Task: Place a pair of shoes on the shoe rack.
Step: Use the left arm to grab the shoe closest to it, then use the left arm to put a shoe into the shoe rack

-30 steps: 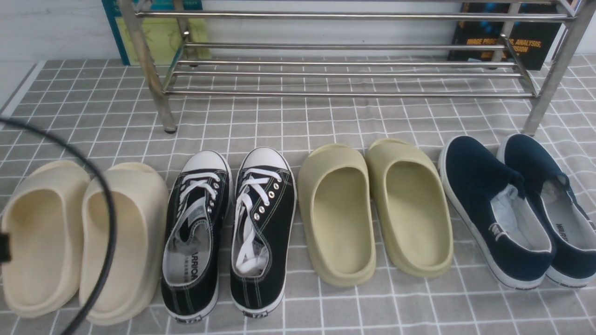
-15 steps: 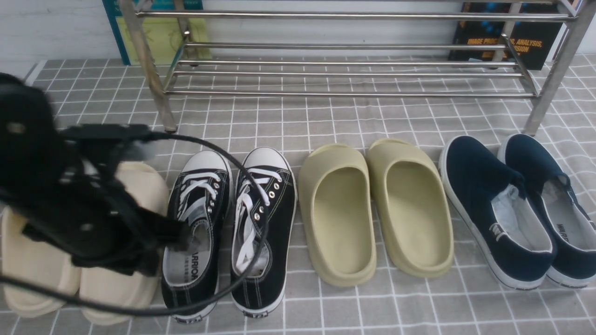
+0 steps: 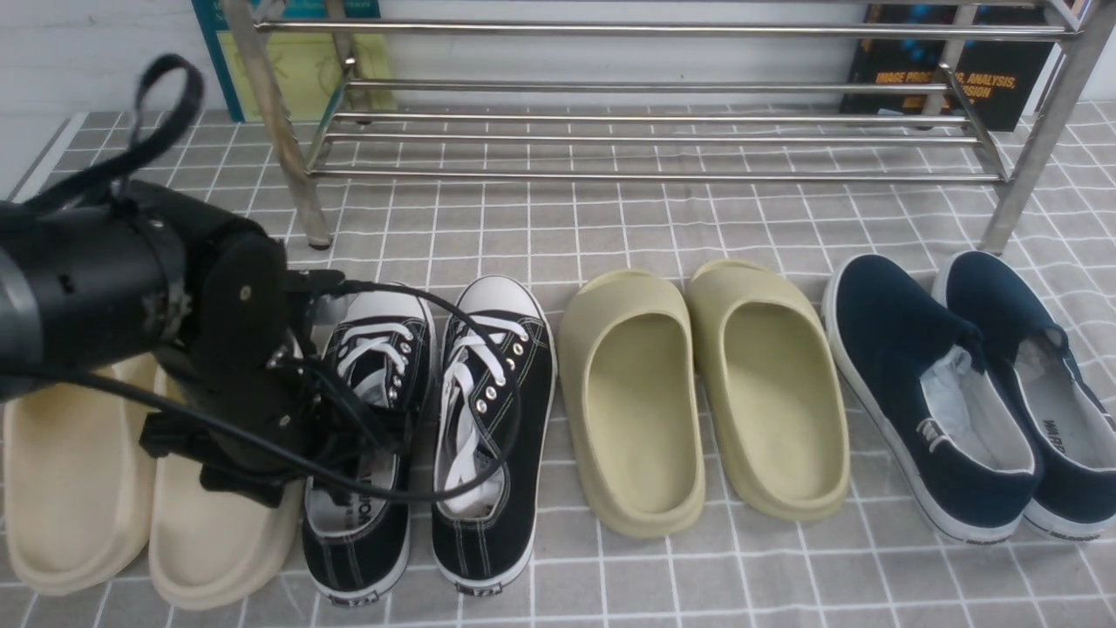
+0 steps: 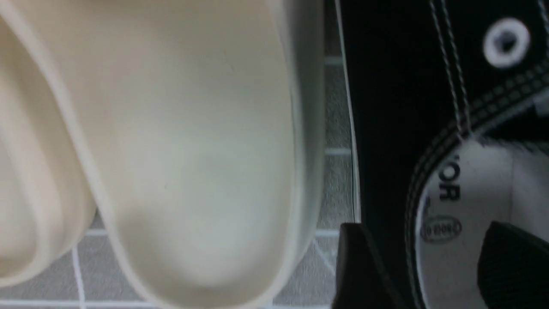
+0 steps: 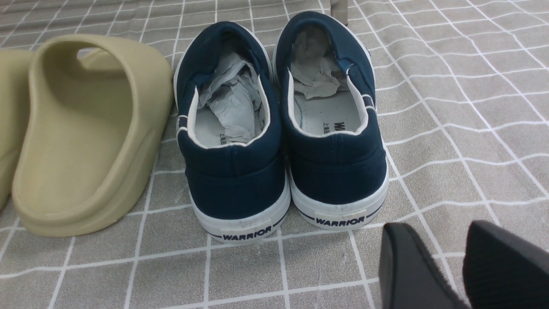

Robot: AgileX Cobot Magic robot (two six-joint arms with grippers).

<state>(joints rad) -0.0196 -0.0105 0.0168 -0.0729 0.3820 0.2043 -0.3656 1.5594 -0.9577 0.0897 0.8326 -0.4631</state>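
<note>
- The left hand (image 4: 424,227) is open, one finger outside the left black sneaker (image 4: 386,107) and one inside over its insole.
- Both black sneakers (image 3: 493,410) stand on the counter (image 3: 523,235), in front of the shoe rack (image 3: 654,174).
- The right hand (image 5: 446,234) is narrowly parted and empty.

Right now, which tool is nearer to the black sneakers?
Left. The left tool straddles the side wall of the left black sneaker, one finger inside it. The right tool hangs near the heels of the navy slip-ons, far from the black sneakers.
</note>
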